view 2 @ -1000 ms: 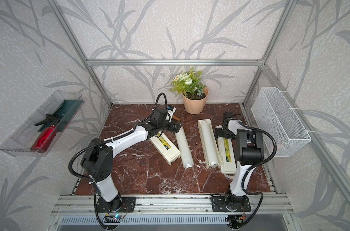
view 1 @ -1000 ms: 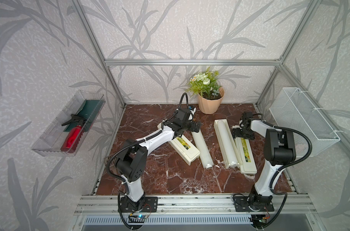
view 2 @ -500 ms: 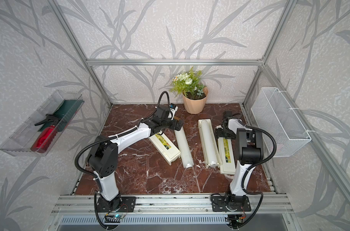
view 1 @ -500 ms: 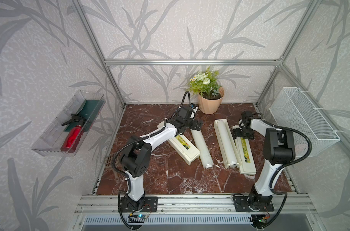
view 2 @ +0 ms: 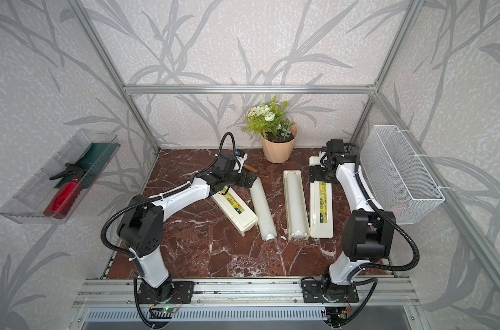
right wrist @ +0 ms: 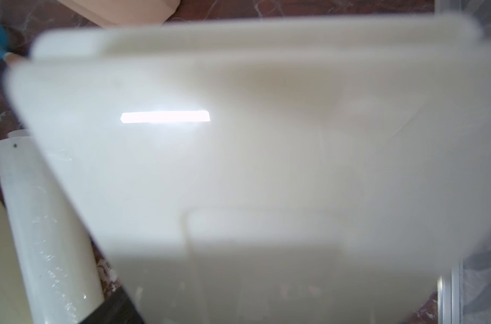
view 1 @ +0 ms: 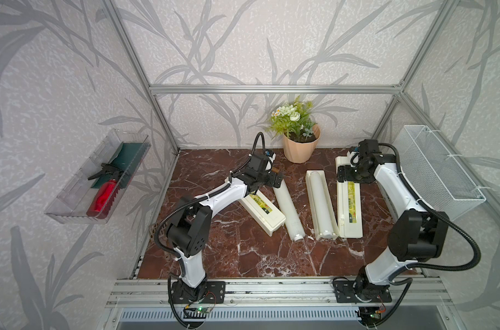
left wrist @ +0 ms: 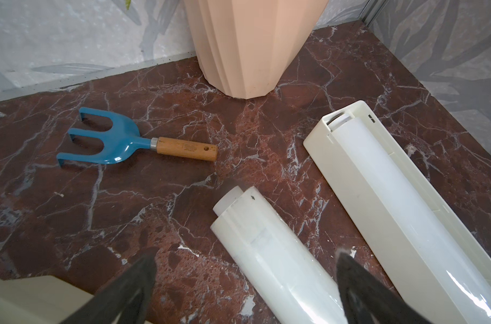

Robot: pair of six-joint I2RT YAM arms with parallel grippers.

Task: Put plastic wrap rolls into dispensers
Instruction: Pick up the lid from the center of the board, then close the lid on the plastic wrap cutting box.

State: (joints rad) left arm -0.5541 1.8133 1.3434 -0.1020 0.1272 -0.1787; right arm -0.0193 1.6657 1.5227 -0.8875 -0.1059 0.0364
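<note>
A loose plastic wrap roll (view 1: 287,208) (left wrist: 266,252) lies on the marble floor between two dispensers. My left gripper (view 1: 267,183) (left wrist: 245,254) is open and well above the roll's far end, one finger on each side. The closed dispenser (view 1: 261,210) lies left of that roll. The other dispenser (view 1: 308,194) is open, with a second roll (view 1: 319,200) in its tray and its labelled lid (view 1: 350,211) held up in my right gripper. My right gripper (view 1: 354,175) is at the lid's far end. The blurred lid (right wrist: 238,140) fills the right wrist view, with one finger (right wrist: 112,308) at its edge.
A peach flower pot (view 1: 299,145) stands at the back, with a blue hand fork (left wrist: 121,140) on the floor beside it. A white wire basket (view 1: 437,171) hangs on the right wall. On the left wall hangs a clear tray (view 1: 71,197) with a red spray bottle.
My left gripper has barely moved. The right arm has risen with the lid, and its elbow has swung out.
</note>
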